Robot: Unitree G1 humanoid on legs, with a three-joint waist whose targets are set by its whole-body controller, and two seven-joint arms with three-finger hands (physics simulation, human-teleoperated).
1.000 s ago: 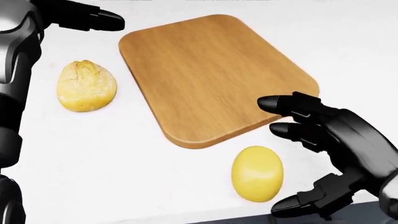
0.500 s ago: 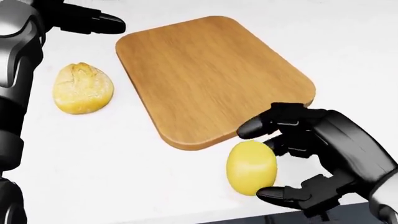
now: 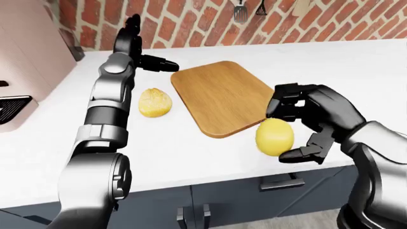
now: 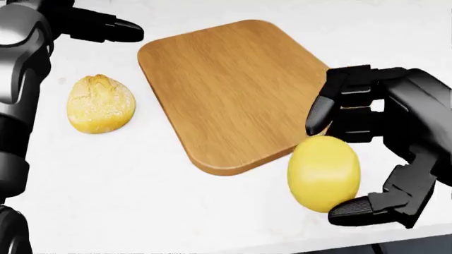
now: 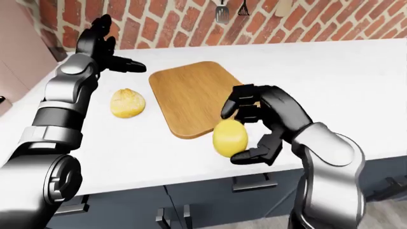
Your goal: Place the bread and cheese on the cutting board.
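Note:
A yellow oval cheese (image 4: pixel 324 172) sits in my right hand (image 4: pixel 337 165) just off the lower right corner of the wooden cutting board (image 4: pixel 233 84). The fingers (image 4: pixel 319 117) press its top and the thumb (image 4: pixel 356 207) its underside. A round crusty bread roll (image 4: pixel 100 103) lies on the white counter (image 4: pixel 106 180), left of the board. My left hand (image 5: pixel 105 43) is open with fingers spread, held above the counter beyond the roll and the board's upper left corner, touching nothing. The board is bare.
A brick wall with hanging utensils (image 3: pixel 240 12) runs along the top of the eye views. A pinkish cabinet (image 3: pixel 25 47) and a dark appliance (image 3: pixel 13 107) stand at the left. The counter's near edge is just below the cheese, above grey drawers (image 3: pixel 280 183).
My right hand has closed round the cheese and moved it up and to the right, close to the board's corner. The left hand and the roll have stayed put.

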